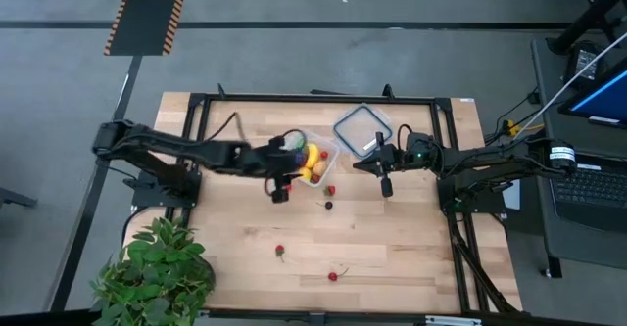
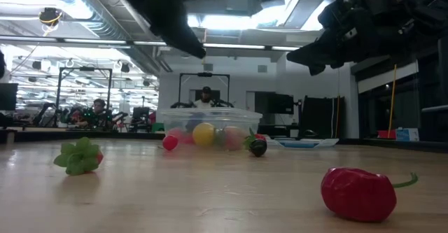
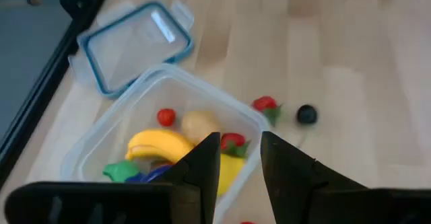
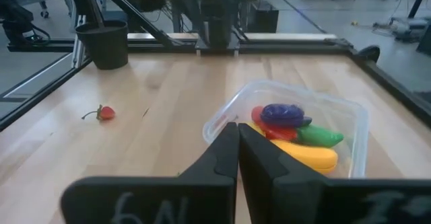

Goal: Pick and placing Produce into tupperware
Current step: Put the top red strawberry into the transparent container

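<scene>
A pale wooden table (image 1: pixel 392 257) carries a clear tub (image 1: pixel 315 160) of toy produce near its middle, with a blue-rimmed lid (image 1: pixel 361 128) lying flat just beside it toward the far edge. Loose on the boards near the tub sit two red pieces (image 1: pixel 331 190) and a dark piece (image 1: pixel 328 205). Two more red pieces (image 1: pixel 280 251) (image 1: pixel 333 275) lie well apart toward the near edge, where a leafy plant (image 1: pixel 157 272) fills one corner.

The tupperware (image 1: pixel 315 160) sits between the left gripper (image 1: pixel 281 182) and right gripper (image 1: pixel 384 172), several Produce (image 3: pixel 176 151) pieces inside. Just outside its wall lie three pieces (image 3: pixel 267 105), apparently apart. The lid (image 1: pixel 361 129) lies behind the right gripper.
</scene>
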